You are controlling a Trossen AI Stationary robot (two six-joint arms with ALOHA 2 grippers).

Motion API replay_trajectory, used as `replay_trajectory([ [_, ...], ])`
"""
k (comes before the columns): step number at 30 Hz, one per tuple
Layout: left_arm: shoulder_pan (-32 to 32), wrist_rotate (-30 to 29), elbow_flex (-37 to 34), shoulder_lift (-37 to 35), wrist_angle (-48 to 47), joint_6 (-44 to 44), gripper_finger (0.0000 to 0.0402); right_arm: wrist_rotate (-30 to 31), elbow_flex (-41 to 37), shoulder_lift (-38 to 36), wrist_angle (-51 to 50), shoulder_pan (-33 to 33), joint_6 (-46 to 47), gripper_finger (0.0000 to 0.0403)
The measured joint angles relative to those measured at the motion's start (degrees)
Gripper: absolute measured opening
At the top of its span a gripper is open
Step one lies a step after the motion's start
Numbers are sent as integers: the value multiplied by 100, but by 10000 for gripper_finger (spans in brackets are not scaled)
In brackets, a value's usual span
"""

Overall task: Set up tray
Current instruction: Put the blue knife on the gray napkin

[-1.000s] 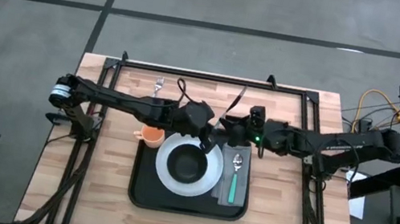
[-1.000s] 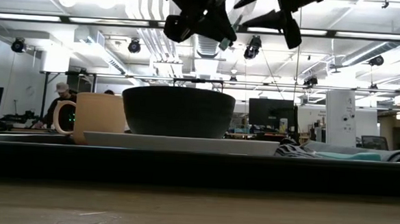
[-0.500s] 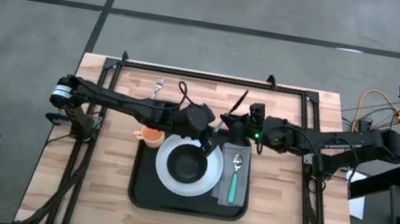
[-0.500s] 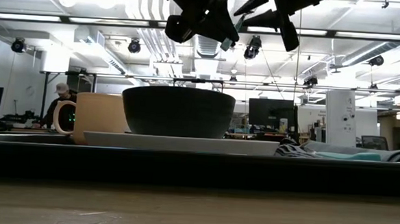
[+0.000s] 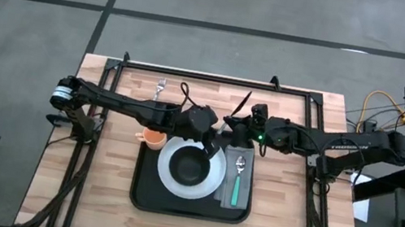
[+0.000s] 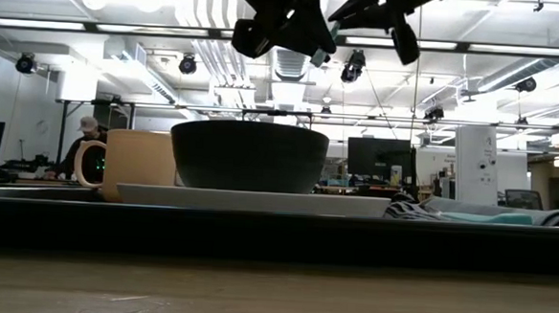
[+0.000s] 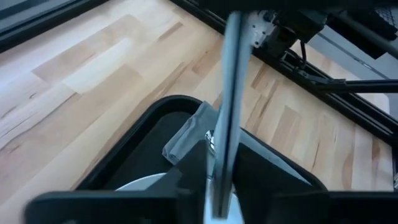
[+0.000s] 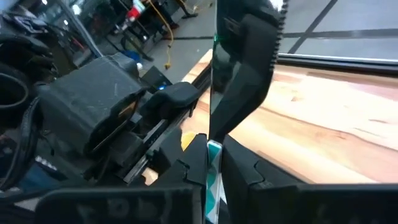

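A light wooden worktop (image 5: 90, 194) carries a place setting. Near its back edge, left of centre, a small silver metal fork (image 5: 161, 86) lies on the bare wood.

A large black rectangular tray with rounded corners and a raised rim (image 5: 142, 190) sits midway between the left and right edges, closer to the front edge. In the tray's back left corner stands an orange ceramic mug (image 5: 153, 137). Beside it is a round white plate (image 5: 211, 185) with a round black bowl (image 5: 190, 165) on it. Along the tray's right side lies a flat grey napkin (image 5: 243, 199), with a teal-handled silver spoon on it.

Both dark arms meet above the tray's back edge. The left gripper (image 5: 215, 144) has a thin metal knife (image 7: 227, 93) running between its fingers; whether it is clamped on the blade cannot be told. The right gripper (image 5: 230, 126) is clenched on the knife's teal handle.
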Motion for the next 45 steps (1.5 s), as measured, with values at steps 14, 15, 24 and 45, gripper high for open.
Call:
replay_trajectory([
  [14, -2, 270, -16, -397, -332, 465, 211, -21, 884, -264, -3035, 551, 1054, 14],
  [15, 14, 267, -20, -470, -326, 496, 215, -40, 849, -282, -3094, 698, 1316, 14],
  [24, 363, 395, -32, -766, -443, 601, 226, -765, -93, -188, -2705, 1643, 3583, 13],
  [45, 380, 558, -1, -963, -440, 752, 227, -2212, -855, 1372, -1244, 1465, 3960, 13],
])
